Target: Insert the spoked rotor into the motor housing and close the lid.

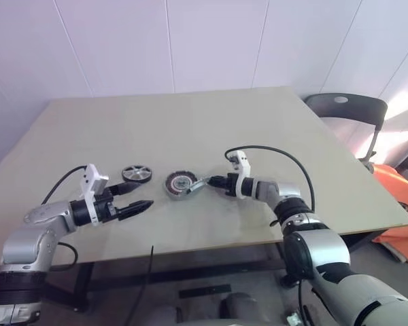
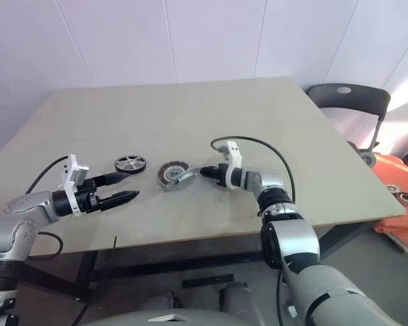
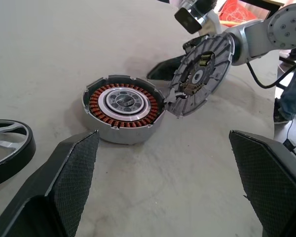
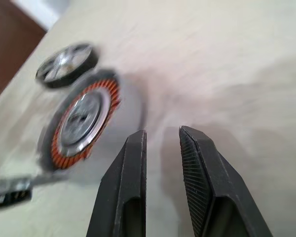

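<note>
Copper-wound motor housing (image 3: 122, 115) holds a silver disc.

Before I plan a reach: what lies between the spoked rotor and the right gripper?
The motor housing and the lid, tilted up beside it, as the left eye view shows.

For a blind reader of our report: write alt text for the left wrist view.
A motor housing with copper windings sits on the table, its ribbed grey lid tilted up at one edge. The spoked rotor lies apart from it, and the left hand's two fingers stand wide open.
</note>
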